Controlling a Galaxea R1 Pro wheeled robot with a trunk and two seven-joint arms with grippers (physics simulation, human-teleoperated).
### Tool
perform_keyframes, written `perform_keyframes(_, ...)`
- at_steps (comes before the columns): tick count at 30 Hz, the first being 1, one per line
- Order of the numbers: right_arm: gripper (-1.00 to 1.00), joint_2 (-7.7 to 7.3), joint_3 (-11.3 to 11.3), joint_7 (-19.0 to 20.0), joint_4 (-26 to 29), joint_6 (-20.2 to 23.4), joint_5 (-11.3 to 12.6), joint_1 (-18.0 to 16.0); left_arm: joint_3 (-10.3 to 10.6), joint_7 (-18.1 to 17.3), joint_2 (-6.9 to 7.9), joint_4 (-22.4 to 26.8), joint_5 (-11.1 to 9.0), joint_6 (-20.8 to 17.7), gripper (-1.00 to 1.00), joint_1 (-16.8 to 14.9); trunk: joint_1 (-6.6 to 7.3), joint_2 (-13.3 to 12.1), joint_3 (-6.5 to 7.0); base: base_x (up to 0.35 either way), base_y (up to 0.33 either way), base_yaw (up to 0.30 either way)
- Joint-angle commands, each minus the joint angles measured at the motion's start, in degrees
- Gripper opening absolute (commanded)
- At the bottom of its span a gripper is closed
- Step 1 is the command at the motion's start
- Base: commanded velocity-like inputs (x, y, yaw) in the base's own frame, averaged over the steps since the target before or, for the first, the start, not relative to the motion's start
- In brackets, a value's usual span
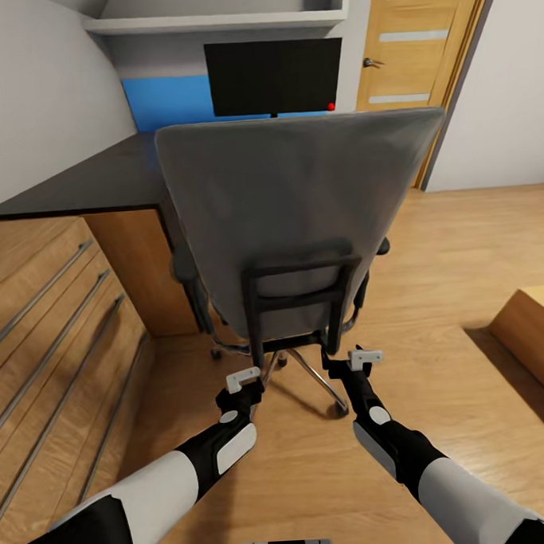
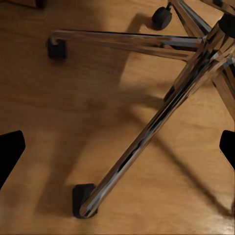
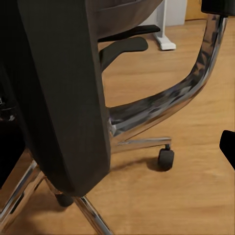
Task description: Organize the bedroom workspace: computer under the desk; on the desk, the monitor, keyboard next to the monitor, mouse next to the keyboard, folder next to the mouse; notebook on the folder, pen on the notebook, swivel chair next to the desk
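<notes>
The swivel chair (image 1: 300, 207) stands with its grey back towards me and hides its own seat. Behind it the black monitor (image 1: 274, 76) stands on the glossy black desk (image 1: 100, 181). My left gripper (image 1: 244, 383) is low behind the chair, open, above the chrome star base (image 2: 147, 132) and a castor (image 2: 83, 198). My right gripper (image 1: 358, 361) is open close to the chair's black back frame (image 3: 63, 98) and chrome bracket (image 3: 161, 103), touching neither that I can see. The folder, keyboard, mouse, notebook, pen and computer are out of view.
A light wooden drawer unit (image 1: 52, 331) with long rails lines the left. A blue wall panel (image 1: 167, 102) and a shelf (image 1: 211, 21) sit behind the desk, a wooden door (image 1: 419, 41) at the back right. A wooden box corner (image 1: 538, 330) juts in at right.
</notes>
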State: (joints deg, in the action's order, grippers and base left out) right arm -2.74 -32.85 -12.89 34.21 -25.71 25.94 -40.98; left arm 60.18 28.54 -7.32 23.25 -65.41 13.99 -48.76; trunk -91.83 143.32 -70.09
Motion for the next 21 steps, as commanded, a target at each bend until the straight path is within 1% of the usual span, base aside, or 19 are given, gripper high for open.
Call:
perform_keyframes(1, 1.00, -0.08, -0.5, -0.5, 0.0, -0.2, 0.4, -0.1, 0.5, 0.3, 0.02, 0.0, -0.3, 0.3, 1.00, -0.1, -0.02, 0.0, -0.04, 0.321, 0.000, 0.000)
perform_keyframes(18, 1.00, -0.17, -0.5, -0.5, 0.1, -0.2, 0.4, -0.1, 0.5, 0.3, 0.02, 0.0, -0.5, 0.4, 1.00, -0.1, -0.02, 0.0, -0.04, 0.320, 0.000, 0.000)
perform_keyframes(21, 1.00, -0.17, -0.5, -0.5, 0.1, -0.2, 0.4, -0.1, 0.5, 0.2, 0.02, 0.0, -0.6, 0.4, 1.00, -0.1, -0.02, 0.0, -0.04, 0.187, 0.000, 0.000)
